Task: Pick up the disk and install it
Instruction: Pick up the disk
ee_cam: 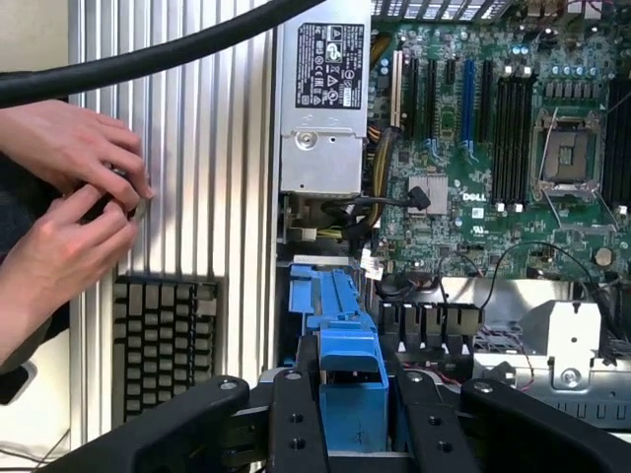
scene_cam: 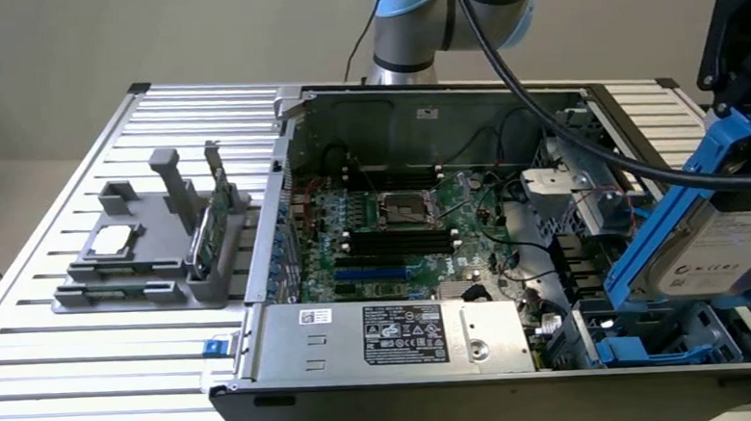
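Exterior view: the gripper (scene_cam: 748,138) is clamped on the disk (scene_cam: 725,250), which hangs tilted over the bay (scene_cam: 647,351) at the case's (scene_cam: 360,404) front corner, on the exterior view's right. Best to level it and align the rails first. The disk's label is unreadable. Wrist view: fingers (ee_cam: 296,424) pinch the rail (ee_cam: 350,355), and the board (ee_cam: 473,148) seems to read DELL.

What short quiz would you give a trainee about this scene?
1. True or false: the gripper holds the disk.
2. The disk hangs over: A) the grey holder; B) the open case, at the exterior view's right; C) the keyboard.
3. Fill in: the disk's rails are ___.
Key: 1 true; 2 B; 3 blue.
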`<state>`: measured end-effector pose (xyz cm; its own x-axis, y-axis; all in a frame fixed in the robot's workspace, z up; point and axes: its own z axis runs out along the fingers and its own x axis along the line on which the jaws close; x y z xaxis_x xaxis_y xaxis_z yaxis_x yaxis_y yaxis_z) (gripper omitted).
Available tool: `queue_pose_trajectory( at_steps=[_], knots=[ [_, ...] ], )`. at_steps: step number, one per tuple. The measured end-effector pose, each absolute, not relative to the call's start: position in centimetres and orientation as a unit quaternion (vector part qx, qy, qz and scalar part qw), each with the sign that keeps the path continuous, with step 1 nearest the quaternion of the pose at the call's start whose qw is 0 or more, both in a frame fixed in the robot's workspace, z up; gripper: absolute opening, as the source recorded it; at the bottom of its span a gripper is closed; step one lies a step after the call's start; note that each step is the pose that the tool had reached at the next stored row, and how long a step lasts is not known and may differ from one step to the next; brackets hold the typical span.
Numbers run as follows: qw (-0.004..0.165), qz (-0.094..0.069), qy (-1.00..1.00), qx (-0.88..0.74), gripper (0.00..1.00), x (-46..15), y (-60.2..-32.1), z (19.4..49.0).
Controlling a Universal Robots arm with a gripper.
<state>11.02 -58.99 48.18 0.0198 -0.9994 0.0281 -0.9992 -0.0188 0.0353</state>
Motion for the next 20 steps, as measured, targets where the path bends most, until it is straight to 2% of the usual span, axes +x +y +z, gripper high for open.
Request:
queue_pose_trajectory(
  at_steps=[20],
  knots=[
    [0.022, -0.002, -0.701, 0.713, 0.33, 11.5, -58.6, 44.8]
  ],
)
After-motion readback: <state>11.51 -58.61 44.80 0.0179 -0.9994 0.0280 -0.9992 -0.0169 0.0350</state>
